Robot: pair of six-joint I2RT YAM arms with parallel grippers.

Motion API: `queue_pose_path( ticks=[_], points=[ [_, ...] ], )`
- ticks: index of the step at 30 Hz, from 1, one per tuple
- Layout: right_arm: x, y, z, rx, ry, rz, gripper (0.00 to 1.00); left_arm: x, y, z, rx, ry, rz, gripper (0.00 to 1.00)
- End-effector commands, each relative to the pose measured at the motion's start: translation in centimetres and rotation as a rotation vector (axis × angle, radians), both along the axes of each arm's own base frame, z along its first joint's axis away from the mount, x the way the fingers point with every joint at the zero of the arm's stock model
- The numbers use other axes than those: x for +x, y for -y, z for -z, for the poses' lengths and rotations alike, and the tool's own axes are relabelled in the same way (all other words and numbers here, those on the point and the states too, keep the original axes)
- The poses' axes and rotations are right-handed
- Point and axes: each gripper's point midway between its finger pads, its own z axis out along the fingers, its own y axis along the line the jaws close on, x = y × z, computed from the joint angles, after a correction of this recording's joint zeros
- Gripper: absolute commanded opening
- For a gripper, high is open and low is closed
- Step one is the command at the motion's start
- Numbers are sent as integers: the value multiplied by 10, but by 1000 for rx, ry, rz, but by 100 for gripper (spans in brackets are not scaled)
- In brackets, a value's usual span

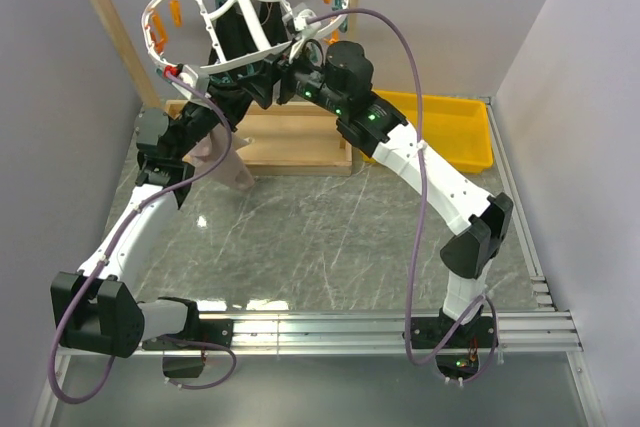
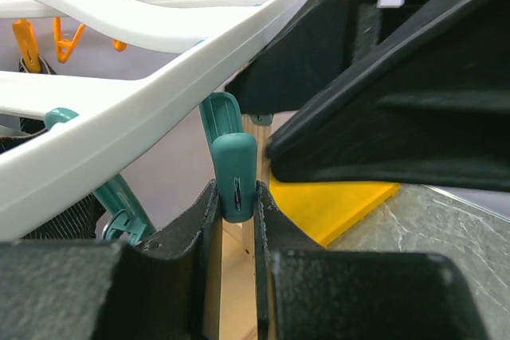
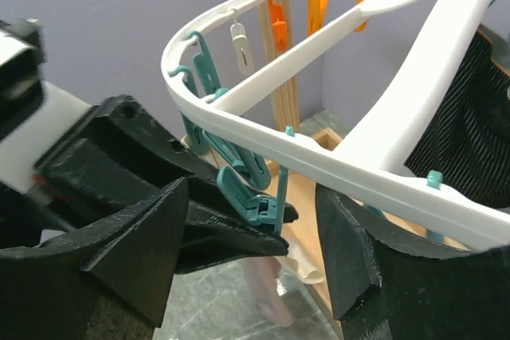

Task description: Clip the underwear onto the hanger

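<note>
Left claw (image 2: 237, 211) clamped on a teal clothespin (image 2: 237, 166) under the hanger (image 2: 159, 93), far edge of bench (image 1: 330, 237), right claw (image 3: 251, 205) wide apart astride the hanger rim, underwear (image 1: 222, 159) hanging below.

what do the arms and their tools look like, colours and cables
Both the left arm and right arm have white links with black joint housings, and a mauve-grey cable loops along each. Green lights glow on the right. The left tool and right tool have wedge-shaped black rough-textured fingers.
</note>
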Motion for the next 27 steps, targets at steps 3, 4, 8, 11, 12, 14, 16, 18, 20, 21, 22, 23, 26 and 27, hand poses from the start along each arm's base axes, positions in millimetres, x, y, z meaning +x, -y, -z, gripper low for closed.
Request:
queue_pose_path(
  ticks=[3, 4, 8, 11, 12, 14, 16, 18, 20, 21, 22, 23, 26, 27],
  points=[
    [13, 0, -18, 24, 4, 70, 72, -37, 15, -24, 39, 81, 152, 0],
    [14, -3, -12, 13, -9, 69, 72, -37, 15, -24, 40, 83, 152, 0],
    [10, -5, -14, 30, -23, 57, 72, -36, 14, -23, 42, 78, 156, 1],
    [9, -5, -18, 53, -22, 56, 71, -37, 13, -21, 54, 85, 155, 1],
    [8, -5, -19, 55, -22, 52, 71, -38, 13, -21, 57, 84, 158, 1],
    [8, -7, -24, 62, -14, 54, 70, -39, 14, -18, 67, 83, 167, 1],
    [10, -10, -22, 58, -18, 57, 68, -41, 14, -18, 69, 86, 170, 0],
    [10, -13, -23, 60, -21, 57, 63, -42, 13, -18, 74, 88, 168, 1],
    [11, -12, -23, 66, -27, 62, 58, -42, 14, -17, 79, 89, 169, 0],
    [10, -13, -23, 68, -27, 62, 52, -42, 14, -15, 82, 83, 170, 0],
    [11, -12, -24, 71, -29, 66, 49, -42, 14, -15, 87, 87, 169, 1],
    [12, -12, -24, 73, -31, 71, 45, -44, 14, -14, 94, 88, 176, 1],
    [14, -11, -26, 86, -38, 83, 22, -43, 14, -12, 103, 81, 174, 4],
    [15, -10, -27, 89, -37, 87, 12, -42, 14, -11, 106, 67, 173, 10]
  ],
)
